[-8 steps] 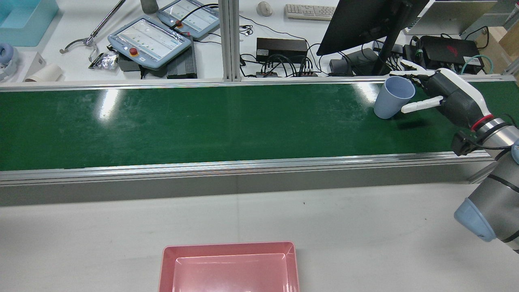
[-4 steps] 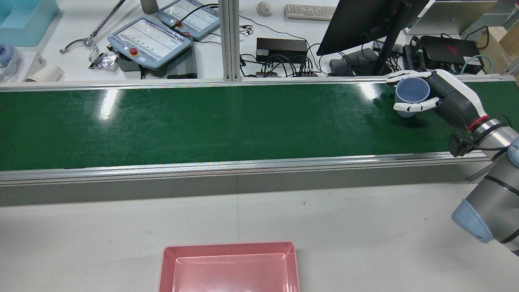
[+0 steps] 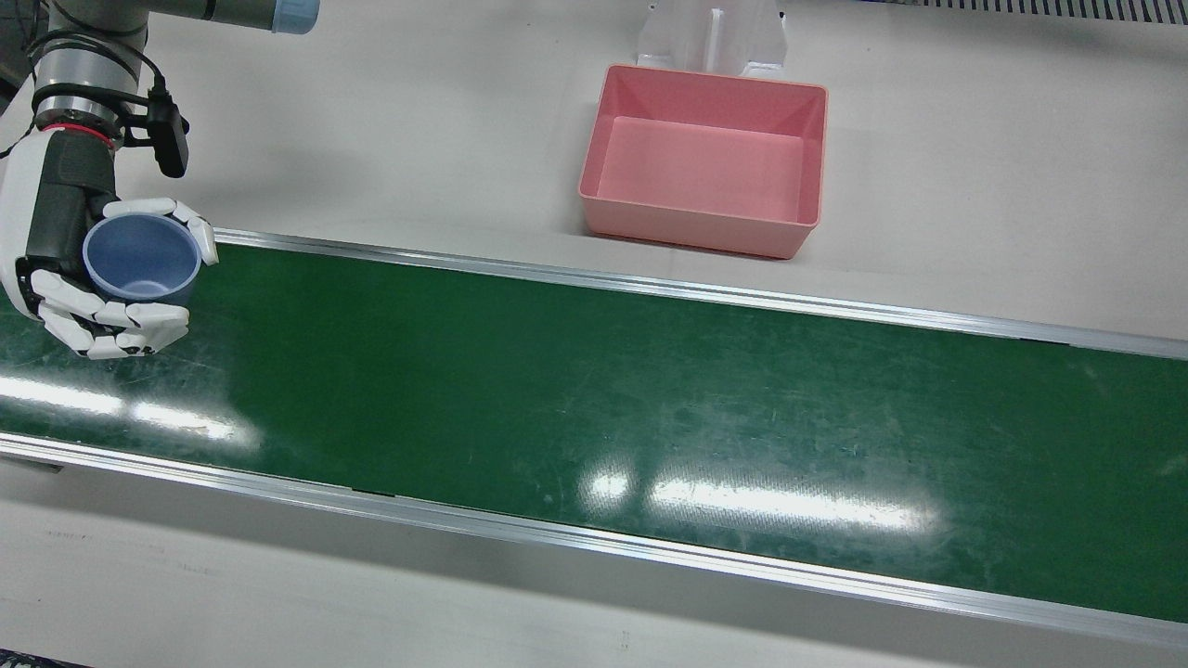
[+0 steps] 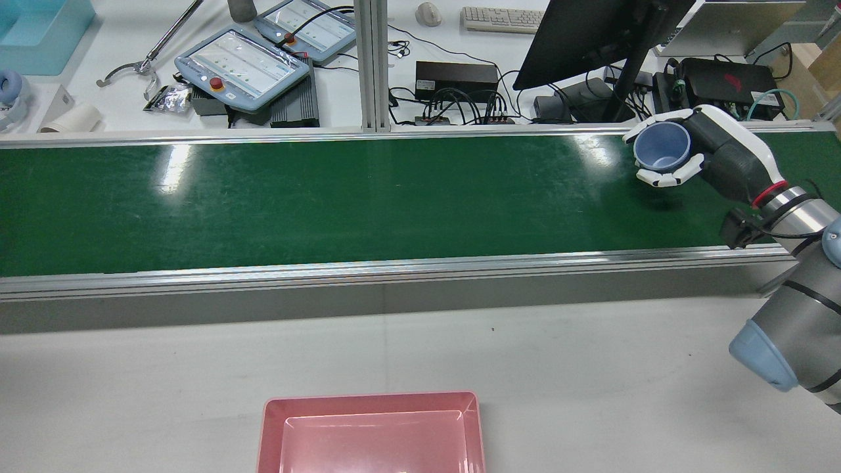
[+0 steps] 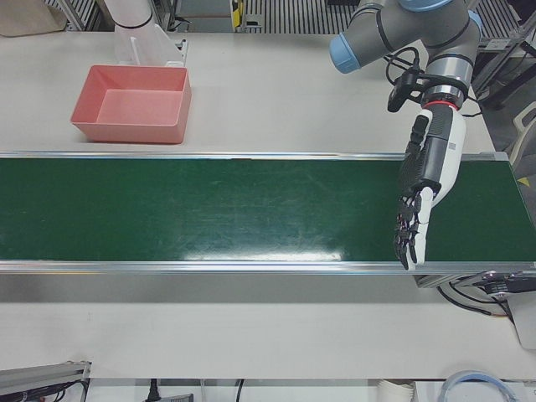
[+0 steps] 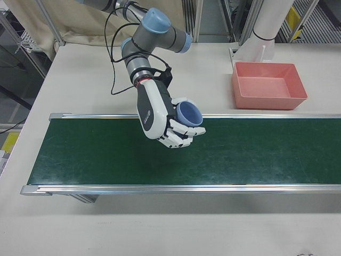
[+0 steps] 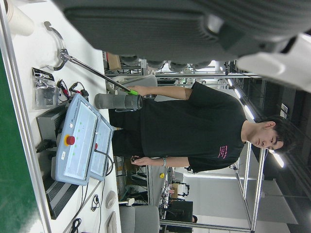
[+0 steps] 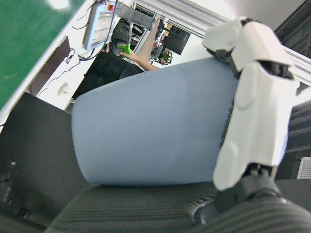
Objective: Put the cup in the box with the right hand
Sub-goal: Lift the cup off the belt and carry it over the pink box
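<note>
R hand (image 3: 83, 269) grasps blue cup (image 3: 141, 261), held above the belt (image 3: 594, 399).
Cup sits upright, mouth up, empty inside; white fingers (image 4: 663, 177) wrap its wall on both sides, palm behind it; its shadow lies on the green below, so it looks clear of the belt. In right-front view the hand (image 6: 162, 120) and cup (image 6: 187, 114) are over the near-robot edge of the belt, toward the R arm's end. Pink box (image 3: 705, 172) stands empty on the white table (image 3: 418, 121) beside the belt, well apart from the cup. L hand (image 5: 423, 188) hangs over the other end of the belt w/ fingers stretched out straight & apart, holding nothing. Right hand view: cup wall (image 8: 150, 126) fills the frame, a finger (image 8: 248, 107) pressed against it.
</note>
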You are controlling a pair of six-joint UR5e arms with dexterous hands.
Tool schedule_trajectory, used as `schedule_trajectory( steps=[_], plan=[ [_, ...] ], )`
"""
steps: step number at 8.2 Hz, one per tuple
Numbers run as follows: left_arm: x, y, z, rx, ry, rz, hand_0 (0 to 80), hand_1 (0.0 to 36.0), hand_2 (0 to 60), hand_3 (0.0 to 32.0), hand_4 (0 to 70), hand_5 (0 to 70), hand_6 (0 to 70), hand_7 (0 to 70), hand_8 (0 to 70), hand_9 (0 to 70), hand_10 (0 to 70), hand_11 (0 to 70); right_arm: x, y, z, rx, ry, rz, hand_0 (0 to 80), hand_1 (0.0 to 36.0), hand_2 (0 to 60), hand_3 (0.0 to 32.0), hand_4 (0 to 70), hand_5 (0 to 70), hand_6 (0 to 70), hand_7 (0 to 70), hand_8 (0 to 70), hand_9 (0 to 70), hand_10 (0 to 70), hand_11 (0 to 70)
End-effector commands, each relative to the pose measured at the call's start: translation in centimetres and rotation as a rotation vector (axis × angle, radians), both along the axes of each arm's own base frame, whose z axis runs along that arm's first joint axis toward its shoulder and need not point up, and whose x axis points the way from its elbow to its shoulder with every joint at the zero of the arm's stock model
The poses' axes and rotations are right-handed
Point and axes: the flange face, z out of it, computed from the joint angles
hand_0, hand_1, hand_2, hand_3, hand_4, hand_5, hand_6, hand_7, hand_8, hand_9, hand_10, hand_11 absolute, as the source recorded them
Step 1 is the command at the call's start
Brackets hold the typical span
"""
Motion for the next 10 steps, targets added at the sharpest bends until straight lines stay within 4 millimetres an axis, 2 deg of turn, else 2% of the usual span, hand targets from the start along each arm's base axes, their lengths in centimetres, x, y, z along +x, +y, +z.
schedule_trajectory(
  steps=[1, 2, 3, 4, 5, 6, 7, 8, 9, 10],
  plan=[
    [0.0, 0.0, -0.1, 0.002, 0.000, -0.001, 0.0, 0.0, 0.0, 0.0, 0.0, 0.0, 0.0, 0.0, 0.0, 0.0, 0.0, 0.0, 0.8, 5.8, -10.4, 0.102, -0.086, -0.007, 57.0, 36.0, 60.0, 0.0, 70.0, 16.6, 37.0, 70.0, 61.8, 70.0, 43.7, 62.7],
    [0.0, 0.0, 0.0, 0.001, 0.000, 0.000, 0.0, 0.0, 0.0, 0.0, 0.0, 0.0, 0.0, 0.0, 0.0, 0.0, 0.0, 0.0, -2.8, 9.0, -13.0, 0.127, -0.125, -0.103, 58.8, 36.0, 60.0, 0.0, 70.0, 16.7, 37.1, 70.0, 61.6, 70.0, 44.1, 63.3],
    [0.0, 0.0, 0.0, 0.001, 0.000, 0.000, 0.0, 0.0, 0.0, 0.0, 0.0, 0.0, 0.0, 0.0, 0.0, 0.0, 0.0, 0.0, -7.2, 12.9, -15.1, 0.129, -0.195, -0.172, 56.9, 36.0, 60.0, 0.0, 70.0, 16.4, 36.3, 70.0, 59.9, 70.0, 43.4, 62.2],
    [0.0, 0.0, 0.0, 0.001, 0.000, 0.000, 0.0, 0.0, 0.0, 0.0, 0.0, 0.0, 0.0, 0.0, 0.0, 0.0, 0.0, 0.0, -12.3, 16.2, -15.8, 0.112, -0.234, -0.277, 57.3, 34.5, 60.0, 0.0, 70.0, 15.9, 35.1, 70.0, 57.7, 70.0, 42.1, 60.4],
    [0.0, 0.0, 0.0, 0.001, 0.000, 0.000, 0.0, 0.0, 0.0, 0.0, 0.0, 0.0, 0.0, 0.0, 0.0, 0.0, 0.0, 0.0, -15.0, 18.1, -16.6, 0.123, -0.224, -0.320, 58.2, 31.8, 60.0, 0.0, 66.3, 15.6, 34.2, 70.0, 56.3, 70.0, 41.3, 59.3],
    [0.0, 0.0, 0.0, 0.001, 0.000, 0.000, 0.0, 0.0, 0.0, 0.0, 0.0, 0.0, 0.0, 0.0, 0.0, 0.0, 0.0, 0.0, -17.3, 19.9, -17.7, 0.149, -0.214, -0.369, 55.8, 32.5, 60.0, 0.0, 56.8, 15.1, 33.8, 70.0, 55.4, 70.0, 40.9, 58.5],
    [0.0, 0.0, 0.0, 0.001, 0.000, 0.000, 0.0, 0.0, 0.0, 0.0, 0.0, 0.0, 0.0, 0.0, 0.0, 0.0, 0.0, 0.0, -20.1, 22.3, -18.6, 0.166, -0.207, -0.435, 59.7, 24.1, 36.4, 0.0, 56.4, 14.1, 31.3, 70.0, 52.1, 70.0, 38.0, 54.7],
    [0.1, 0.0, 0.0, 0.001, 0.000, 0.002, 0.0, 0.0, 0.0, 0.0, 0.0, 0.0, 0.0, 0.0, 0.0, 0.0, 0.0, 0.0, -21.7, 24.0, -18.7, 0.178, -0.186, -0.476, 55.8, 20.7, 21.1, 0.0, 36.9, 10.4, 20.2, 70.0, 33.1, 54.4, 24.1, 36.3],
    [0.0, 0.0, -0.1, 0.001, 0.000, 0.000, 0.0, 0.0, 0.0, 0.0, 0.0, 0.0, 0.0, 0.0, 0.0, 0.0, 0.0, 0.0, -22.6, 25.0, -18.8, 0.184, -0.178, -0.502, 51.8, 22.9, 25.6, 0.0, 13.2, 6.4, 4.8, 10.2, 1.3, 3.7, 6.0, 10.9],
    [0.0, 0.0, 0.0, 0.001, 0.000, 0.000, 0.0, 0.0, 0.0, 0.0, 0.0, 0.0, 0.0, 0.0, 0.0, 0.0, 0.0, 0.0, -23.8, 26.0, -18.9, 0.184, -0.178, -0.529, 52.8, 18.2, 11.2, 0.0, 17.3, 5.6, 2.9, 3.5, 0.0, 0.0, 2.5, 5.9]
  ],
)
